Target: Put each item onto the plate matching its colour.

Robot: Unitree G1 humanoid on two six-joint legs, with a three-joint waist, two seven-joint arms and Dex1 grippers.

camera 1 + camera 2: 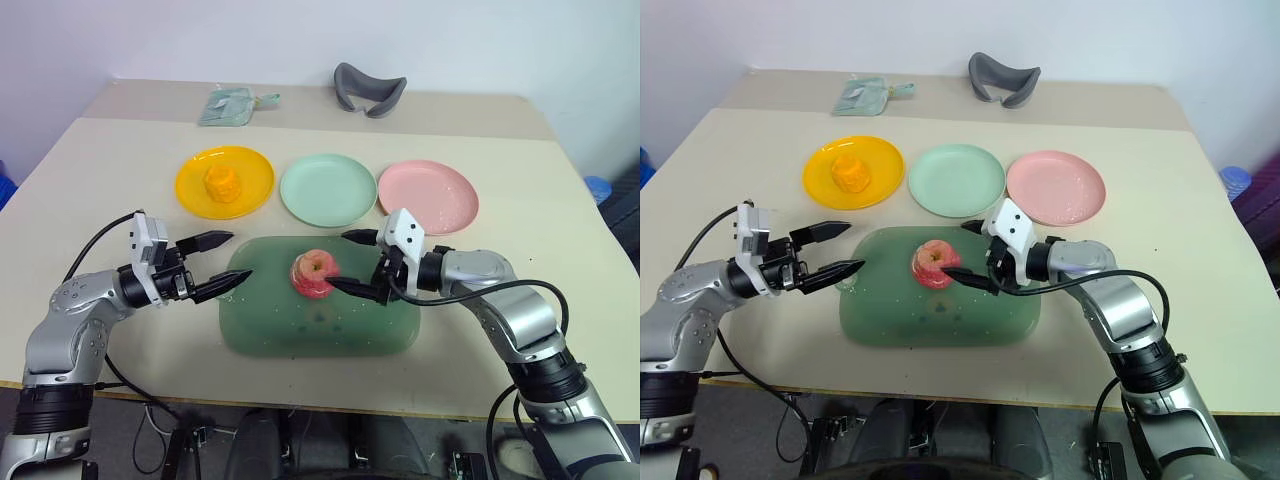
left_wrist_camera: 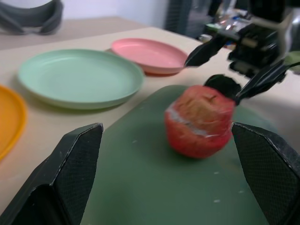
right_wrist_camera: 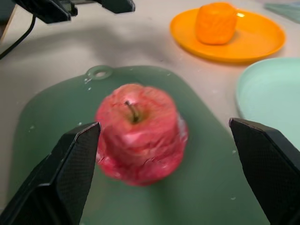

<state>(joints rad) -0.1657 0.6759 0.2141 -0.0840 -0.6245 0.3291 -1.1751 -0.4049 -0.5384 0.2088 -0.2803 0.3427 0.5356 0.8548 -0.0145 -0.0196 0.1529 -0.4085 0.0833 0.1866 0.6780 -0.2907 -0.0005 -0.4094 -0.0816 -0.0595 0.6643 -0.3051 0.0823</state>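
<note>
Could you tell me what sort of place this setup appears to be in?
Probably an office or lab room set up for testing: a plain beige table against a bare white wall, toy food such as the red apple, and coloured plates like the pink plate.

The red apple (image 1: 314, 273) stands alone in the middle of the green board (image 1: 300, 330) near the table's (image 1: 90, 190) front edge, with bare board all around it, and the right gripper (image 1: 355, 262) with wide-spread fingers flanks it from the right-edge side while the left gripper (image 1: 223, 263), also wide open, hangs over the board's left end, apart from the apple. Behind the board, the mint green plate (image 1: 329, 189) and pink plate (image 1: 428, 195) lie bare and reachable from above, while the yellow plate (image 1: 192, 190) is taken at its centre by the orange item (image 1: 224, 184). The grey cushion (image 1: 368, 90) and a pale green packet (image 1: 229, 105) sit well back near the far edge, out of any path.
</note>
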